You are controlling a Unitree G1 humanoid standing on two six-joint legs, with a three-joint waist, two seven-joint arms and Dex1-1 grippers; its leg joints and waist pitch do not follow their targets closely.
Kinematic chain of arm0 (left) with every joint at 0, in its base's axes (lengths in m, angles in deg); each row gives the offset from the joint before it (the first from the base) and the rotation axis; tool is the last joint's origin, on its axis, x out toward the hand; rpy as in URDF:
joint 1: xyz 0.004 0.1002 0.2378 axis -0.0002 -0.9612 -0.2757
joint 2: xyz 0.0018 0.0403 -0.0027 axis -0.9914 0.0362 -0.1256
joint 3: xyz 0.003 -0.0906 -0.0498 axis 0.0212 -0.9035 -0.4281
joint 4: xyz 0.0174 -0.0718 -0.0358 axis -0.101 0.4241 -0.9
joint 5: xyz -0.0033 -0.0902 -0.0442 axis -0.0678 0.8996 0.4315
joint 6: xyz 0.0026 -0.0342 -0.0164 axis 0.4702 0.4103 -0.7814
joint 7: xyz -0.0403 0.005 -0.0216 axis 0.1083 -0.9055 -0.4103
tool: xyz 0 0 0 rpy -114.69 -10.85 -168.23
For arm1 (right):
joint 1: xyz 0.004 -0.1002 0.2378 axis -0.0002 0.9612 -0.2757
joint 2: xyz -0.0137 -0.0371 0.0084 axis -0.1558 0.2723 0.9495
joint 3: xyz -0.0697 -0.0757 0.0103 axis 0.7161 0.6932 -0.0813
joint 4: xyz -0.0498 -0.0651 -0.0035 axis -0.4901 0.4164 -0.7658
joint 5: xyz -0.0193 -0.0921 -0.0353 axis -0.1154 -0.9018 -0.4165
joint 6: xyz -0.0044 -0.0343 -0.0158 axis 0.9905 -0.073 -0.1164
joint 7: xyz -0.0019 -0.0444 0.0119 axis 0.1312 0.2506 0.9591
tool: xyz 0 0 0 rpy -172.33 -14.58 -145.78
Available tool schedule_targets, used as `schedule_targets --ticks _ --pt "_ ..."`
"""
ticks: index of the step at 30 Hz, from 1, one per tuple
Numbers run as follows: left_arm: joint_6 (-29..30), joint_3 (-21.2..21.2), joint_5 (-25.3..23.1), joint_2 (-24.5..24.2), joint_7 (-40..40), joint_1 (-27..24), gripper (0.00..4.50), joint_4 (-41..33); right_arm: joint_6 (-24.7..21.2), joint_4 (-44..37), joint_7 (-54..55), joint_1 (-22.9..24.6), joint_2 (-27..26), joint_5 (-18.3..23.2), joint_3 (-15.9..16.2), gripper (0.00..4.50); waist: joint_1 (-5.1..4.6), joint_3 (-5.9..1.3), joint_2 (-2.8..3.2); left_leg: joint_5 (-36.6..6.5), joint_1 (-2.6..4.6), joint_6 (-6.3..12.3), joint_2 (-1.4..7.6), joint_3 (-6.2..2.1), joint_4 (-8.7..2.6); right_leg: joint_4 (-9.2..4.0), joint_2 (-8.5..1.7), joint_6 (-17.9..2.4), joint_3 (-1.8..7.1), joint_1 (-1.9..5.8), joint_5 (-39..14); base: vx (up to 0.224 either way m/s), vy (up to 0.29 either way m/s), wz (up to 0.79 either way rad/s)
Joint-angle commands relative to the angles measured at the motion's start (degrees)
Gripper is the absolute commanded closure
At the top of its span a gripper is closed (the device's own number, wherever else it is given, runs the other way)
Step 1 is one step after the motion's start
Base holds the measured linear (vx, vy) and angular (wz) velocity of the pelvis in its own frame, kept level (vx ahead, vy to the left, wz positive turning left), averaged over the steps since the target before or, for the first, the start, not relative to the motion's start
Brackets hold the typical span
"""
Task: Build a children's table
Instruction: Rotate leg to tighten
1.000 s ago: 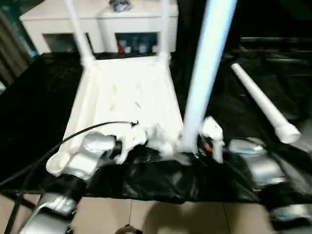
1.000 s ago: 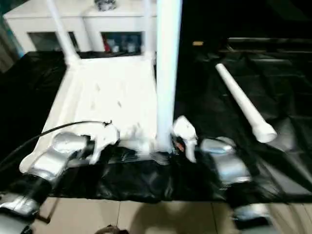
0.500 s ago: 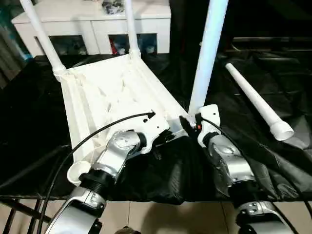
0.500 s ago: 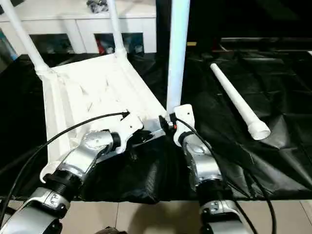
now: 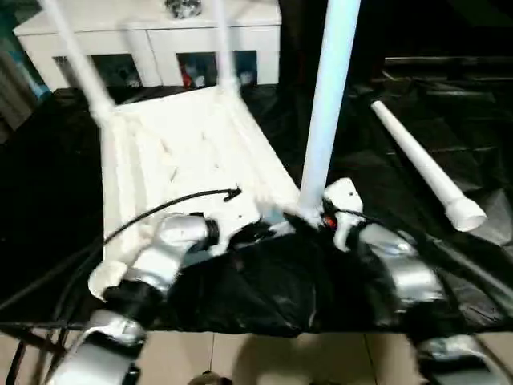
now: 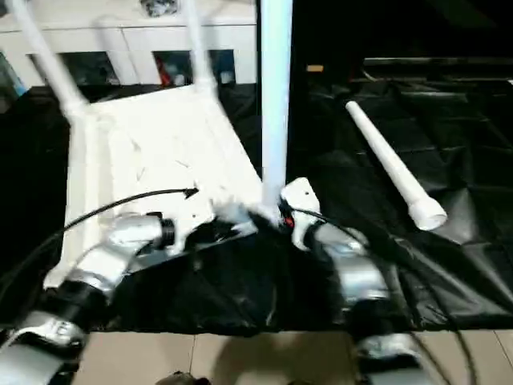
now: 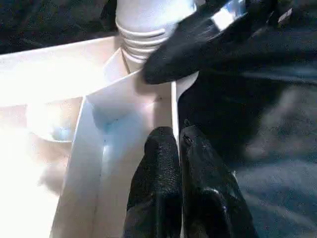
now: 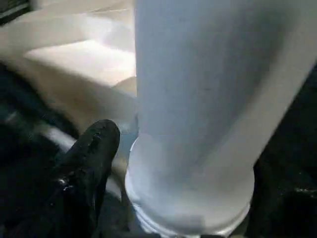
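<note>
1. Three legs stand up from the upturned table top (image 5: pixel 188 156) in the left eye view: two at its far corners and a third leg (image 5: pixel 325 104) at the near right corner. A fourth leg (image 5: pixel 425 168) lies loose on the black counter (image 5: pixel 48 200), well apart to the right. The left claw (image 5: pixel 268 230) is at the top's near edge and the right claw (image 5: pixel 314 218) is at the foot of the third leg.
2. Right eye view: same layout. The white cabinet (image 6: pixel 120 36) stands beyond the far end of the counter.
3. Left wrist view: the left claw's fingers (image 7: pixel 158 173) are closed on the top's near rim, pinching its thin edge beside the corner socket. One black finger of the right claw reaches across the ribbed collar of the third leg.
4. Right wrist view: the third leg's base sits in the socket between the right claw's fingers (image 8: pixel 94 148), which stand wide apart on either side, not clamped on it.
5. Judgement: the step in hand is seating this third leg. To do it well, keep the left claw steadying the rim, check that the leg stands straight and fully home, then reach right for the loose leg.
</note>
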Motion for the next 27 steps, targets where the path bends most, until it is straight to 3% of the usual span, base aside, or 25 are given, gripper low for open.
schedule_targets --ticks 1,2,3,5,8,9,12,18,22,25,26,27 --pt "-1.47 2.19 0.94 0.27 -3.42 0.11 4.5 -1.6 -0.74 -3.68 -9.97 1.07 -0.26 1.88 6.29 0.75 0.07 -3.75 -0.32 -11.64 0.74 4.75 4.78 -2.18 -3.8 -3.65 -4.61 -13.06 3.44 2.95 -8.54 0.0 0.0 0.0" --pt "-1.59 2.1 1.42 -0.77 -5.53 0.09 4.5 -1.55 -0.88 -4.71 -13.81 1.39 1.27 2.6 7.02 0.75 0.21 -3.68 -0.59 -12.09 0.7 4.79 4.89 -2.18 -3.85 -3.67 -4.67 -13.0 3.48 2.96 -9.51 0.0 0.0 0.0" --pt "-1.73 2.07 1.54 -1.04 -6.01 0.12 4.5 -1.48 -0.85 -4.83 -14.68 1.4 1.64 2.72 7.2 0.75 0.35 -3.72 -0.43 -12.28 0.79 4.62 5.01 -2.25 -3.85 -3.58 -4.78 -13.06 3.49 2.89 -9.91 0.0 0.0 0.0" --pt "-1.88 1.92 2.6 -2.72 -9.46 0.27 4.5 -1.38 -0.69 -5.17 -19.71 1.28 3.79 3.23 8.37 0.98 0.44 -3.61 -0.91 -12.94 0.75 4.36 4.94 -2.2 -3.86 -3.81 -4.83 -12.83 3.5 2.87 -12.14 0.0 0.0 0.0" --pt "-2.04 1.87 3.22 -3.86 -11.43 0.54 4.5 -1.39 -0.97 -5.17 -22.56 0.87 4.76 3.65 8.97 1.17 0.79 -3.54 -0.79 -13.04 0.93 3.64 5.08 -2.24 -3.96 -3.91 -4.9 -12.38 3.64 2.61 -14.17 0.0 0.0 0.0" --pt "-1.71 1.79 3.54 -4.14 -12.12 0.56 4.5 -1.5 -1.09 -5.16 -23.32 0.71 4.9 3.79 9.11 1.28 0.82 -3.51 -1.2 -13.03 0.94 3.66 5.12 -2.2 -4.01 -3.96 -4.91 -12.39 3.66 2.6 -14.25 0.0 0.0 0.0" --pt "-1.62 1.65 3.6 -4.62 -12.42 0.83 4.5 -1.48 -0.89 -4.91 -24.56 -0.08 5.0 3.67 9.51 1.47 1.15 -3.59 -0.93 -12.42 0.86 3.33 5.09 -2.3 -3.98 -3.75 -4.97 -12.36 3.65 2.63 -13.78 0.0 0.0 0.0" --pt "-2.1 1.5 3.54 -4.37 -12.12 1.03 4.5 -0.66 -1.26 -5.09 -25.82 -0.21 5.07 3.81 9.74 1.71 1.33 -3.73 -0.97 -10.83 0.79 3.74 4.98 -2.26 -3.76 -3.55 -4.96 -12.67 3.6 2.69 -11.91 0.0 0.0 0.0" --pt "-0.14 0.96 1.76 -2.05 -5.26 1.21 4.5 0.09 -1.68 -4.77 -20.52 1.48 3.21 3.59 7.79 1.73 1.43 -3.73 -1.03 -10.94 0.87 3.76 5.01 -2.24 -3.75 -3.62 -4.96 -12.61 3.59 2.7 -12.32 0.0 0.0 0.0" --pt "2.17 0.37 0.51 0.78 1.27 2.1 4.5 0.96 -1.45 -1.92 -10.68 1.28 0.09 1.52 5.45 1.74 1.25 -3.41 -1.07 -12.82 0.9 2.43 4.91 -2.37 -3.97 -4.22 -5.18 -11.42 3.63 2.69 -17.04 0.0 0.0 0.0" --pt "3.83 0.22 -0.38 3.09 5.55 2.67 4.5 1.24 -2.54 0.77 -2.3 0.76 -2.54 0.04 3.62 1.74 0.52 -2.84 -0.83 -16.48 1.37 0.51 4.76 -2.62 -4.38 -5.14 -5.06 -10.04 3.51 2.27 -23.19 0.0 0.0 0.0" --pt "3.83 0.22 -0.38 3.09 5.55 2.67 4.5 1.24 -2.54 0.77 -2.3 0.76 -2.54 0.04 3.62 1.75 0.33 -2.84 -0.88 -17.88 1.59 -0.19 4.78 -2.79 -4.45 -5.23 -5.11 -9.47 3.42 2.33 -25.18 0.0 0.0 0.0"
